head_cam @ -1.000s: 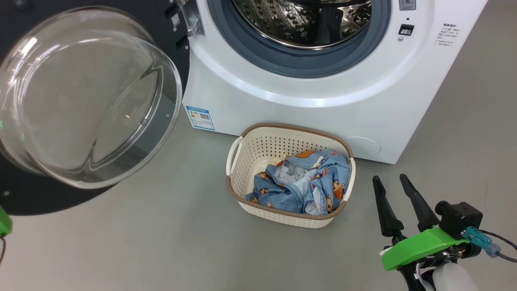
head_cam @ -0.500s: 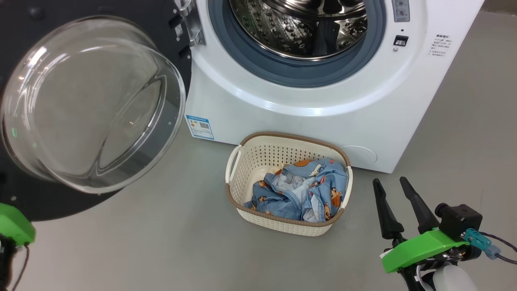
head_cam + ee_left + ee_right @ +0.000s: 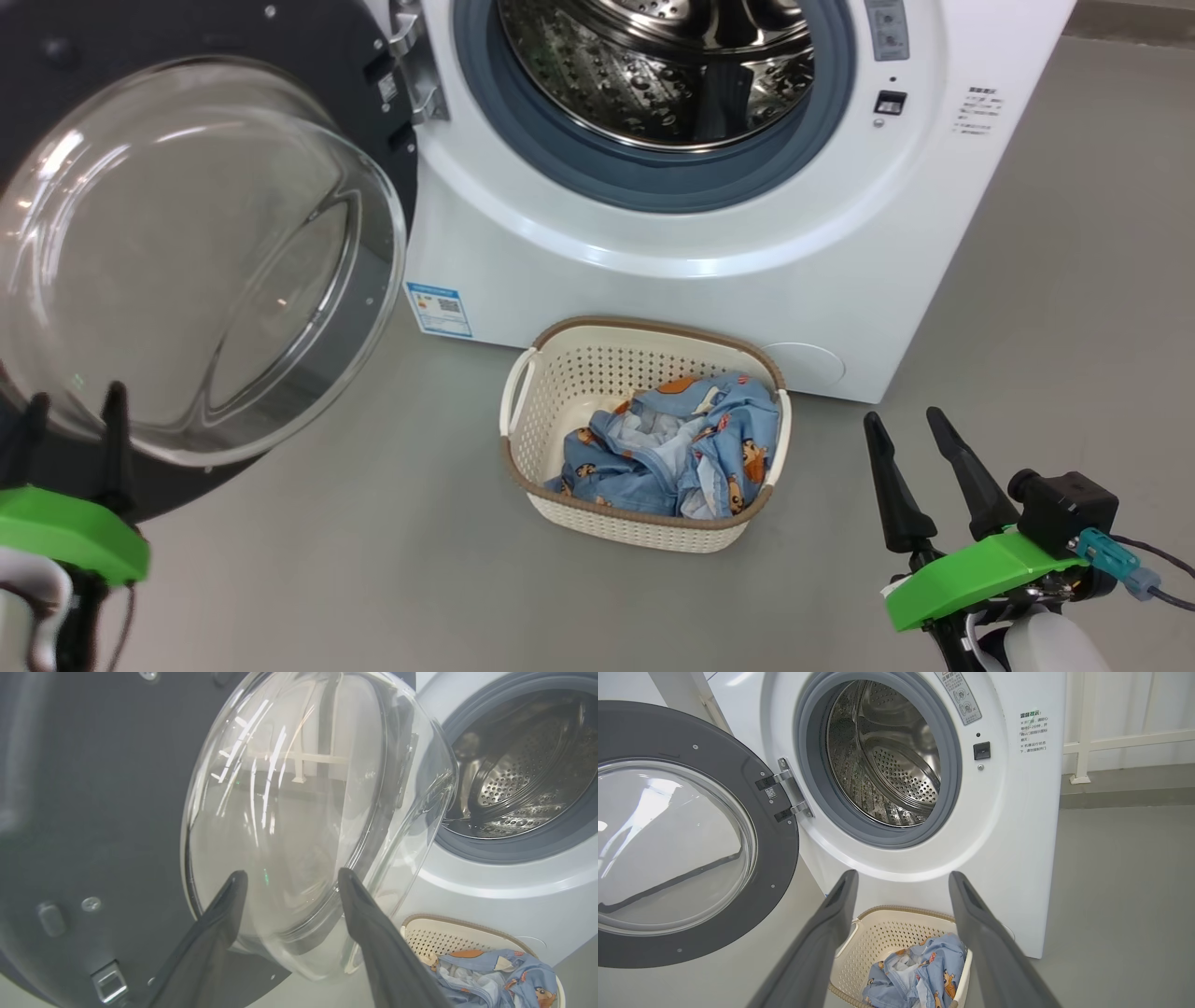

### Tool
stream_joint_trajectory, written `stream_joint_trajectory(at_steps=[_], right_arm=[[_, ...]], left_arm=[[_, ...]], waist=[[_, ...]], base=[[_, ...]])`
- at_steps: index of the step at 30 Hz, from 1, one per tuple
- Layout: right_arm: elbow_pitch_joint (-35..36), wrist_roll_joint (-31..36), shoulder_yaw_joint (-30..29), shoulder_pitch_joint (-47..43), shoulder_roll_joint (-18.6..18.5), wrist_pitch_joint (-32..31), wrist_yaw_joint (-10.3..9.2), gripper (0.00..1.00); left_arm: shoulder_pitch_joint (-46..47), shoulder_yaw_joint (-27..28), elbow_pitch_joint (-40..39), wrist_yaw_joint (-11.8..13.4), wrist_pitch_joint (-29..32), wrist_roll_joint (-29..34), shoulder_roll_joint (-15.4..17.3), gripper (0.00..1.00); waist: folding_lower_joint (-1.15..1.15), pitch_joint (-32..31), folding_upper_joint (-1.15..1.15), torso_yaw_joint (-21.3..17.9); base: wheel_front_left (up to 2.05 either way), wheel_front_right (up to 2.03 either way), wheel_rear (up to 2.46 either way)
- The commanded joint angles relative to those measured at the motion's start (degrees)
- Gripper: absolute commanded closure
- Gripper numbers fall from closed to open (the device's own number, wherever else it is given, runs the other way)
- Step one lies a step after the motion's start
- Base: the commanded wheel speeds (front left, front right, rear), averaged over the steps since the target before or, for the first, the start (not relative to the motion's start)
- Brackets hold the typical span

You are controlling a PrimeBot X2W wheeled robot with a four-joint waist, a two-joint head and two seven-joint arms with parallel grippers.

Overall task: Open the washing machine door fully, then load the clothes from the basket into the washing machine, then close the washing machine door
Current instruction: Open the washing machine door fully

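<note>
At the lower left, the left hand (image 3: 75, 399) has its two dark fingers parted with nothing between them, and its tips show against the lower edge of the washing machine door (image 3: 205, 243). The door hangs swung wide open just beyond that hand, its clear glass bowl bulging out of the black rim. To that hand's right stands the washing machine (image 3: 653, 280), with its steel drum (image 3: 653, 75) exposed and a blue label sticker (image 3: 438, 309) low on its front. The basket (image 3: 644, 350) sits on the floor (image 3: 373, 560) just before the machine, between the two hands, with the clothes (image 3: 681, 448) heaped inside. Near the basket's right side, the right hand (image 3: 902, 420) is spread open and empty, clear of the basket.
</note>
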State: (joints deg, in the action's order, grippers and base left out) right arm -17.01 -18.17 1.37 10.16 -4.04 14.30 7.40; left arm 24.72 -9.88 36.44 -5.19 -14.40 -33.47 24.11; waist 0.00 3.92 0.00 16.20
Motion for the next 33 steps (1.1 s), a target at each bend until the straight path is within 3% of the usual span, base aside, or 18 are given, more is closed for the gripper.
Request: stream_joint_trajectory(at_steps=[1, 14, 33], right_arm=[[1.9, 0.7, 1.7, 0.0, -0.4, 0.7, 0.09, 0.0], [3.0, 1.0, 2.7, -0.1, -2.0, 0.7, 0.09, 0.0], [2.7, 1.3, 4.0, -0.6, -2.8, 0.7, 0.09, 0.0]], left_arm=[[-0.3, 2.3, -3.4, 1.0, -0.6, 0.7, 1.9, 0.0], [-9.6, 1.6, -19.6, 6.1, 0.3, 1.5, -0.4, 0.0], [-18.4, 1.7, -28.4, 8.5, -0.4, 1.1, -4.6, 0.0]], waist=[[0.0, -0.5, 0.0, -0.9], [0.0, -1.4, 0.0, -6.8], [0.0, -3.3, 0.0, -18.1]], base=[[0.0, 0.0, 0.0], [0.0, 0.0, 0.0], [0.0, 0.0, 0.0]])
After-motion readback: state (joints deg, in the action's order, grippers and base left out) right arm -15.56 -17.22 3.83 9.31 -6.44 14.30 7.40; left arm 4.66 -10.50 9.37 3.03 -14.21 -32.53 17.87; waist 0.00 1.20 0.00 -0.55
